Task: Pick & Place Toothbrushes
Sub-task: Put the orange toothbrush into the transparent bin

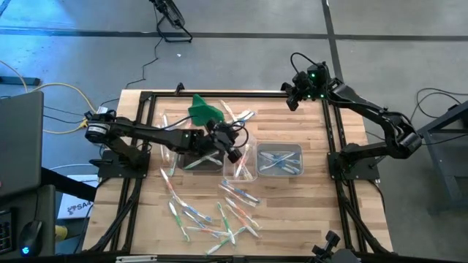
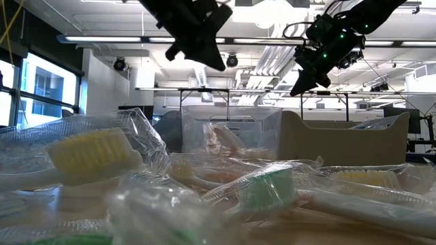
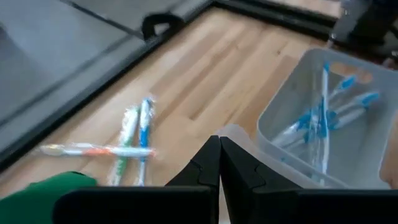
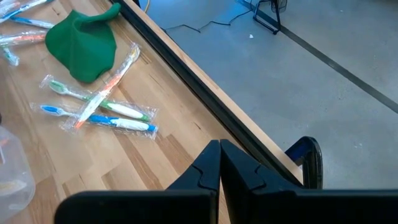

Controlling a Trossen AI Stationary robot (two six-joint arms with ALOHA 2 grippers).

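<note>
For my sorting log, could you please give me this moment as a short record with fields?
left gripper: raised over the middle tub, jaws shut, nothing held
right gripper: waiting at the table's far right corner, jaws shut, empty
right tub: holds blue toothbrushes
loose toothbrushes: scattered on the near side of the table
green cloth: far side

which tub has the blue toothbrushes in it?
The grey tub nearest the right arm: only blue-handled toothbrushes lie inside. The left claw hangs just beside it.
</note>
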